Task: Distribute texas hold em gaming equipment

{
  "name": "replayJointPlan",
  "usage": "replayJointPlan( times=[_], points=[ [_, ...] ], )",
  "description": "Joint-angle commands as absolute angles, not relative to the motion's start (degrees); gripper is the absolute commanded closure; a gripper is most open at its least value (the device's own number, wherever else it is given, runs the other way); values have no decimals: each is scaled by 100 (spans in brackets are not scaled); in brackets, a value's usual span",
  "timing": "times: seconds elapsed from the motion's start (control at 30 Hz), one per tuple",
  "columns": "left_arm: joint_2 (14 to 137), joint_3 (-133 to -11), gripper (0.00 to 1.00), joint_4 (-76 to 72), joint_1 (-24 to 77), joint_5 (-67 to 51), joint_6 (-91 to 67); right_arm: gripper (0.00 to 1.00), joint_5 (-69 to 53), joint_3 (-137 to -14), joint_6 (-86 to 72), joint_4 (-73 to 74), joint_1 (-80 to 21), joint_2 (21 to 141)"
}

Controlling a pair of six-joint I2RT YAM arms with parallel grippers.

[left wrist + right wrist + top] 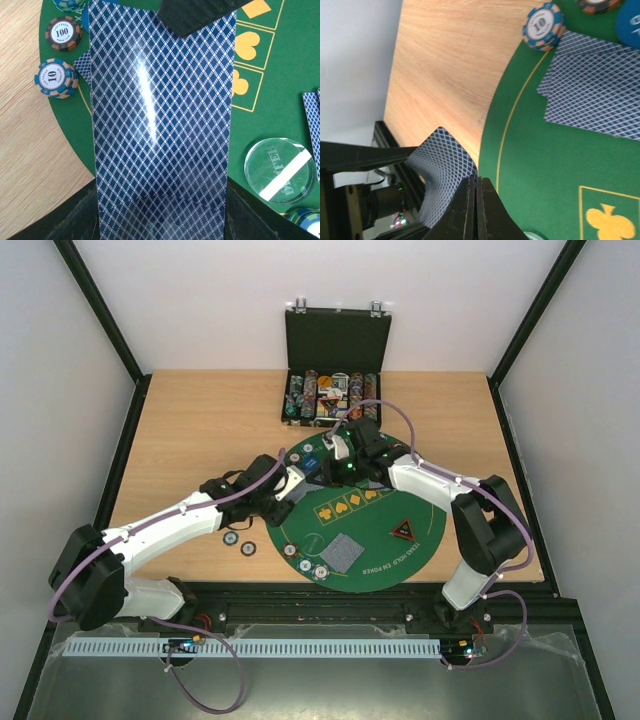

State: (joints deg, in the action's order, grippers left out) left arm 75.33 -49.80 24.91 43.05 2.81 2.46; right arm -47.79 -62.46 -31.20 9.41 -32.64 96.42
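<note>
Left fingers and right fingers (pressed together) both pinch 1 card.

Held card: blue diamond back, glossy, clamped lengthwise in the left gripper, its far end pinched and bowed by the right gripper.
100 chip and 10 chip: striped, flat, beyond the left gripper.
Dealer button: clear disc, flat, right of it.
Triangular marker: black-red, flat, well apart from both grippers.

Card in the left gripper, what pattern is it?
The card has blue-and-white criss-cross diamonds; best in left wrist view.
</note>
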Motion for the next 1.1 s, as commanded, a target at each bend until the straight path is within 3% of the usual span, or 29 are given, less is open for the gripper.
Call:
replayJointPlan(
  times=[0.0,0.43,0.67,1.07],
  points=[
    [7407,-4992,42,2452,4300,290,294,98,-3850,-6401,-2821,1475,-3180,9356],
    [7381,-4992,42,2457,4299,299,295,98,-1097,-6167,-2465,2358,-2786,8258],
    [7393,-4991,42,2456,4305,308,281,99,819,-6173,-2515,2832,-3604,8514],
    [7383,-4993,42,2452,4300,308,291,99,2388,-5984,-2588,3469,-4788,8494]
  ],
)
